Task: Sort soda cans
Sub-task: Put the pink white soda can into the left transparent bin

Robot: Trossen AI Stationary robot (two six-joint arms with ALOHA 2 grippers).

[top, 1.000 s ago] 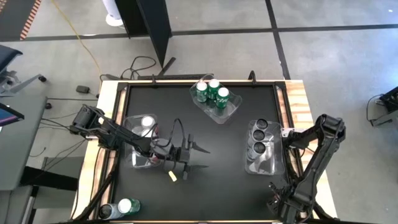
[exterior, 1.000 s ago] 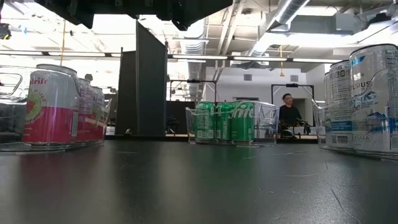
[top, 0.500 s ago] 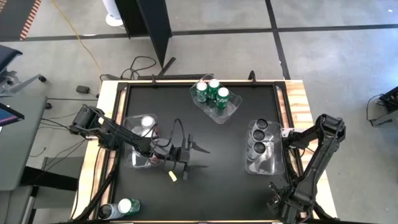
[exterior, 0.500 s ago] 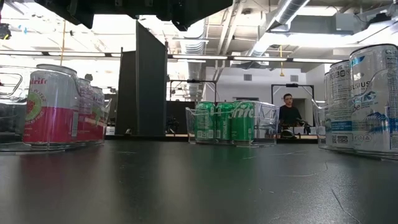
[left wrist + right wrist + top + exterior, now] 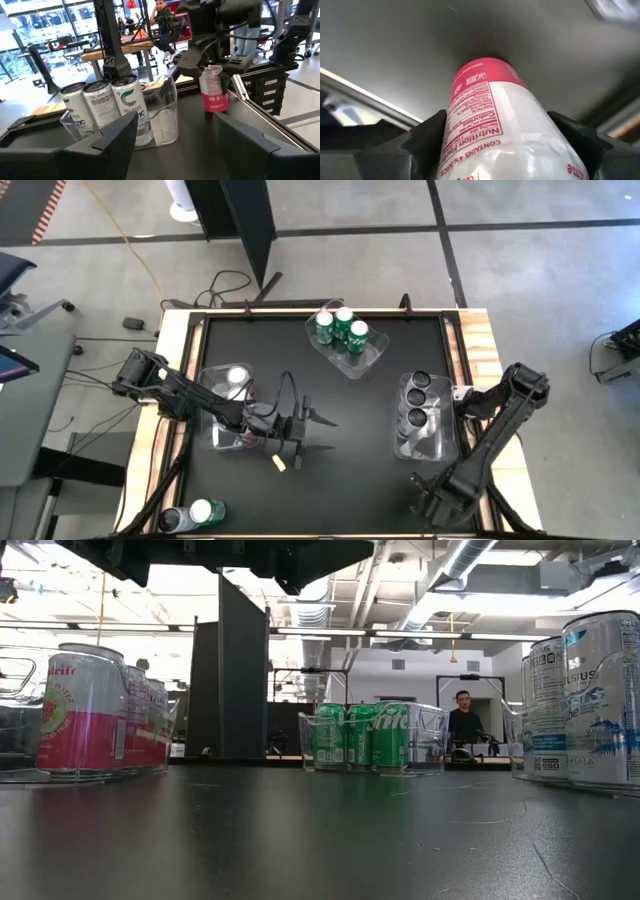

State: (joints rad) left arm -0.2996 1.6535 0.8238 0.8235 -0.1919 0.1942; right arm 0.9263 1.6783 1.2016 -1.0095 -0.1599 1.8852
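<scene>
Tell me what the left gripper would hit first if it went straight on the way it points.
For the left gripper, most likely the near wall of the clear bin, beside the three grey cans in it; depth is hard to judge. The pink can in the right gripper sits off that line.

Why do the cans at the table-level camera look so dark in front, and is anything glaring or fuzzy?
Low view: bright ceiling lights and windows behind backlight the green soda cans. Left wrist view: daylight washes out the windows. Right wrist view: the pink-and-white soda can sits very close, its nearest lettering soft.
</scene>
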